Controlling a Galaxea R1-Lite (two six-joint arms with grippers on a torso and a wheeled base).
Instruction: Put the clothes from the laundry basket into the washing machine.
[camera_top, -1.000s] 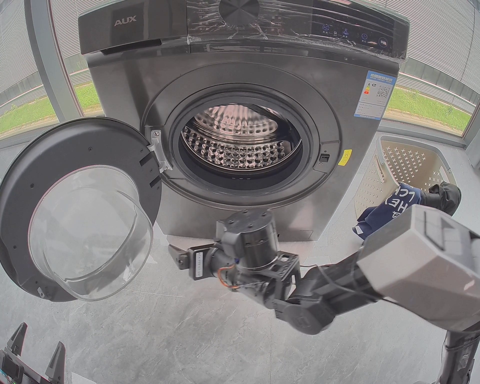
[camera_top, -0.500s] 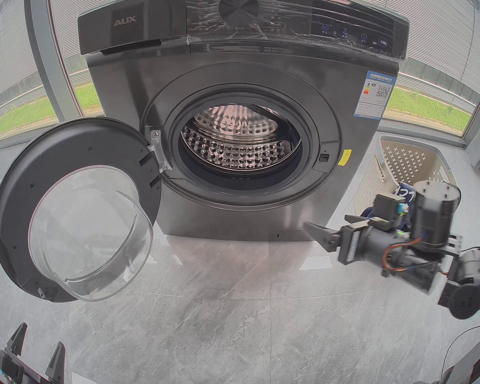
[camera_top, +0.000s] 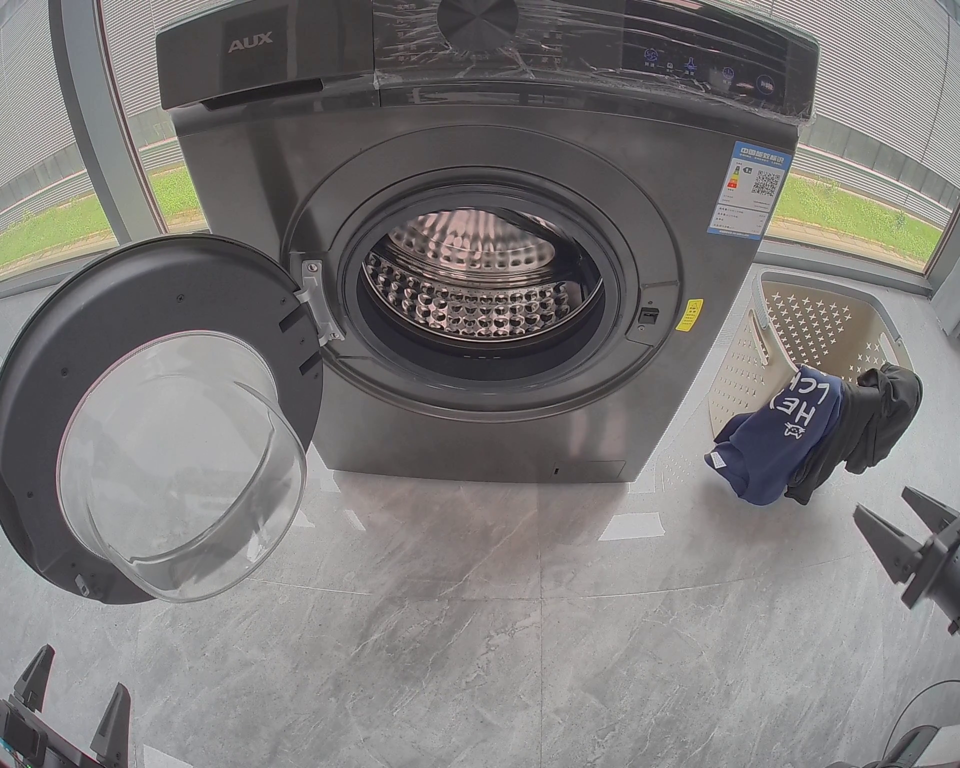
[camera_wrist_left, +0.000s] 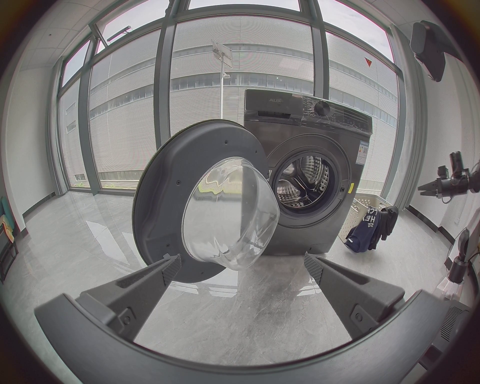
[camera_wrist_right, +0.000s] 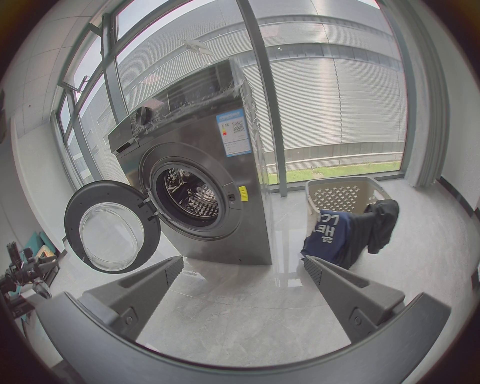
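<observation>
**Laundry draped over the basket rim, both hands wide**

Washing machine (camera_top: 250, 170): one, grey steel and front-loading. Its one round door (camera_top: 150, 300), with a clear glass bowl, is swung fully open to the robot's left, and the perforated steel drum (camera_top: 480, 300) shows through the opening. One beige perforated plastic laundry basket (camera_top: 820, 320) stands on the grey marbled floor (camera_top: 450, 620), just beside the machine's right side. Two garments hang over its near rim, touching each other: a navy blue top (camera_top: 780, 440) with white lettering and a black garment (camera_top: 870, 420).

Two hands, both spread wide and holding nothing. The left hand (camera_top: 82, 670) is low at the left and the right hand (camera_top: 890, 510) is near the garments but apart from them. The head view's edges cut off both. The basket's bottom is hidden behind its near wall and the clothes, and the drum's lower front lies in shadow.
</observation>
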